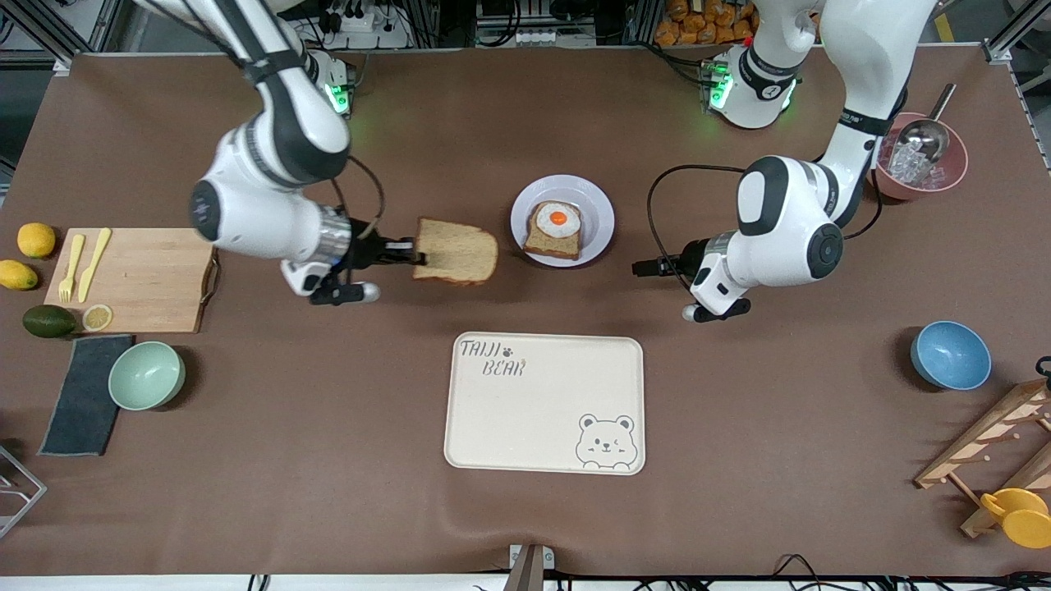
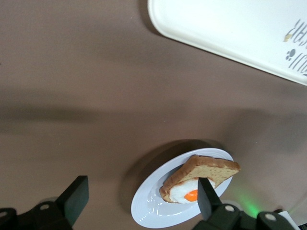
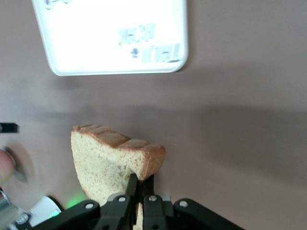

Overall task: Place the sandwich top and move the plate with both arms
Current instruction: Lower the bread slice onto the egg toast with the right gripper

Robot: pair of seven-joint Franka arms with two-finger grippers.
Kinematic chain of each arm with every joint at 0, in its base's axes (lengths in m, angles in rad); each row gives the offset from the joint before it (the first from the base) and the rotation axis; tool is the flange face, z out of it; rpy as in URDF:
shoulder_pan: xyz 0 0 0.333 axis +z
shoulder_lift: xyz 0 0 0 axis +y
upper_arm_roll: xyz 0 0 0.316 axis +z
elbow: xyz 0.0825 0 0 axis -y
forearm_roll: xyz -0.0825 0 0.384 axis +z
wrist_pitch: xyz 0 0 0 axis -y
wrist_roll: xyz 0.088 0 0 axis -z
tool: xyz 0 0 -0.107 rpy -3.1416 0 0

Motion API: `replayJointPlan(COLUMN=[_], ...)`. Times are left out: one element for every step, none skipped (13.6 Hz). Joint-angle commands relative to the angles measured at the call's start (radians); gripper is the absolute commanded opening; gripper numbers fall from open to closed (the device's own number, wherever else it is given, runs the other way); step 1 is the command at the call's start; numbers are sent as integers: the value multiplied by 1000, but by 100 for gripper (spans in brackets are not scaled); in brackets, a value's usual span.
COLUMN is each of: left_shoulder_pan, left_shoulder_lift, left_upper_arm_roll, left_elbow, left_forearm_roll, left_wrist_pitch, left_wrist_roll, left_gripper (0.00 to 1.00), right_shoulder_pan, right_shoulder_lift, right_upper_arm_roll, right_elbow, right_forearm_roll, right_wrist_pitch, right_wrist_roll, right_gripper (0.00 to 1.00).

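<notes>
My right gripper (image 1: 419,256) is shut on one edge of the sandwich top (image 1: 456,252), a plain brown bread slice with a darker crust. It holds the slice in the air over the bare table, beside the plate toward the right arm's end. The right wrist view shows the fingertips (image 3: 135,182) pinching the slice (image 3: 103,163). The pale plate (image 1: 598,209) carries a bread slice with a fried egg (image 1: 555,229). My left gripper (image 1: 644,268) is open and empty, in the air beside the plate toward the left arm's end. In the left wrist view its gripper (image 2: 142,199) faces the plate (image 2: 153,211) and the egg slice (image 2: 206,171).
A cream bear-print tray (image 1: 544,402) lies nearer the front camera than the plate. A wooden board (image 1: 131,279) with yellow cutlery, lemons, an avocado, a dark cloth and a green bowl (image 1: 146,375) sit at the right arm's end. A blue bowl (image 1: 950,355), a pink bowl (image 1: 920,160) and a wooden rack sit at the left arm's end.
</notes>
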Motion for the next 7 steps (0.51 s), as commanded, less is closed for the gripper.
replayJointPlan(left_shoulder_pan=[-2,-2,-2,-3,-2,0,0], left_shoulder_lift=[-25,-26,-28,-28,-28,-31,-32], left_upper_arm_roll=[-4,-6,-6,-9,-18,-18,-18], left_elbow=[-42,-45,-47,-48,-52,-62,-65], left_forearm_roll=[-23,-23,-23,-23,-23,-23,-23], left_wrist_pitch=[23,21,21,21,21,21,21], left_wrist_roll=[-11,-11,-11,-11,-9,-5,-5], left_gripper=[100,100,100,100,100,100,100], right_shoulder_pan=[121,146,167,187,215,256,287], right_shoulder_lift=[-5,-2,5,16,33,53,77], right_upper_arm_roll=[-13,-13,-12,-12,-12,-12,-12], right_elbow=[-63,-72,-83,-89,-97,-103,-104], right_forearm_roll=[101,116,134,163,196,217,248], right_wrist_pitch=[145,179,211,234,275,330,373], right_wrist_roll=[18,18,13,6,4,-5,-27], right_gripper=[0,0,0,0,0,0,0])
